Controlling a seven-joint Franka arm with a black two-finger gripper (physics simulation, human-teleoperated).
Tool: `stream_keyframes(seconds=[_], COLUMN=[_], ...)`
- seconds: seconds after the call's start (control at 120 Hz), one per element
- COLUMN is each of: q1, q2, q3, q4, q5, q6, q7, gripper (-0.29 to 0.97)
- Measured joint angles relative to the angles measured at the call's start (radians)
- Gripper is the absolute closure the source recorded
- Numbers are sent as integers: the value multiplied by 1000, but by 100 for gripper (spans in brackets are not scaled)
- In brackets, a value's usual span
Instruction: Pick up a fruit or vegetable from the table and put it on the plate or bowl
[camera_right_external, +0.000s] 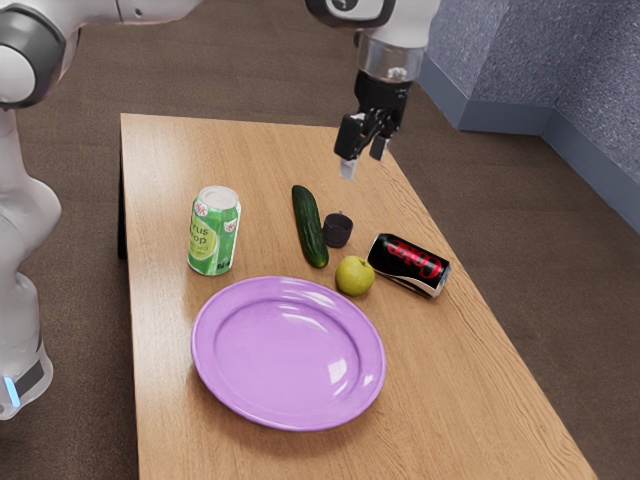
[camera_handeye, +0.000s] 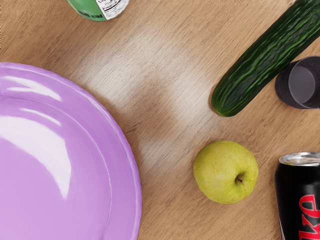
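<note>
A dark green cucumber (camera_right_external: 310, 225) lies on the wooden table, and a yellow-green apple (camera_right_external: 354, 275) sits just off its near end. In front of both rests an empty purple plate (camera_right_external: 288, 350). My gripper (camera_right_external: 362, 158) hangs open in the air above the table's far side, behind the cucumber, holding nothing. The wrist view looks down on the plate (camera_handeye: 50, 150), the apple (camera_handeye: 226, 171) with its stem turned sideways, and the cucumber (camera_handeye: 265, 57).
A green soda can (camera_right_external: 214, 230) stands upright to the exterior view's left of the cucumber. A small black cup (camera_right_external: 338, 230) sits against the cucumber's other side. A black cola can (camera_right_external: 408, 265) lies on its side beside the apple.
</note>
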Motion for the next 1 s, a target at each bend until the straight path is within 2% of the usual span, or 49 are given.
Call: stream_keyframes(seconds=[0.192,0.417,0.658,0.825,1.0], q1=[19,-40,-31,-69,-68], q2=[1,-13,19,25,94], q3=[-5,-6,-8,-7,-8], q4=[4,4,1,-30,-84], q5=[-5,-11,-9,-4,-7], q6=[-20,-33,-34,-23,36], q7=[-10,18,280,565,819], gripper=[0,0,0,0,0])
